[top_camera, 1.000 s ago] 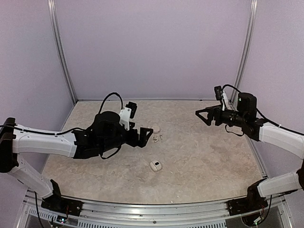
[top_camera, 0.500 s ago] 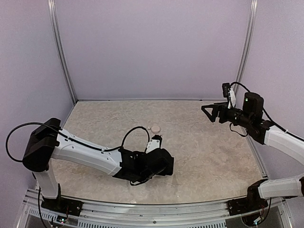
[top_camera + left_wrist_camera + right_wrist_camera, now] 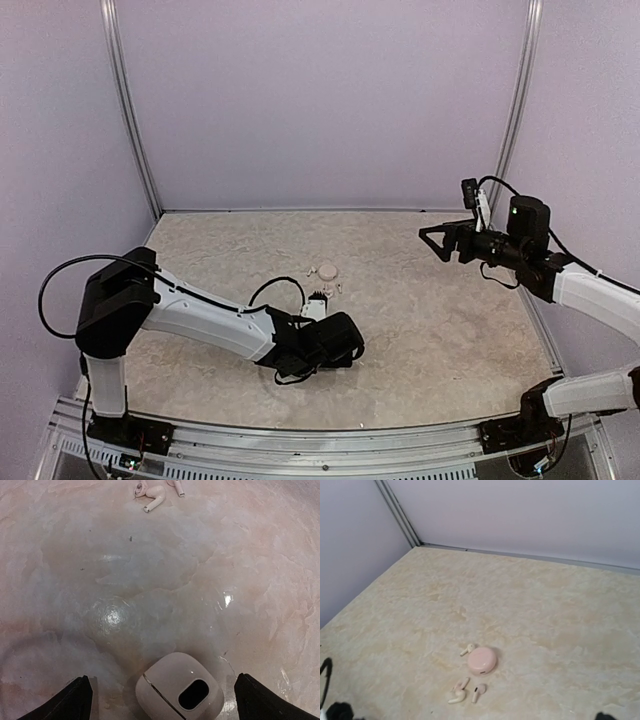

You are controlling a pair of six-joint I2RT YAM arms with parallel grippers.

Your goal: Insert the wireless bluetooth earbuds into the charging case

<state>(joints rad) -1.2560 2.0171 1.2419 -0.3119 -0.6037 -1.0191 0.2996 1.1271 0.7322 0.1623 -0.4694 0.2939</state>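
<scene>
Slippage worries me: left tool [image 3: 165, 702], spread wide, straddles the smooth, rounded charging case [image 3: 179, 687]; an off-centre squeeze on this glossy surface [image 3: 200, 590] could squirt it away.

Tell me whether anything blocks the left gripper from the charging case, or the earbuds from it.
Nothing visible stands between the open left gripper and the charging case: its fingers flank it. But the case's lid is shut, which bars the earbuds lying beyond it.
</scene>
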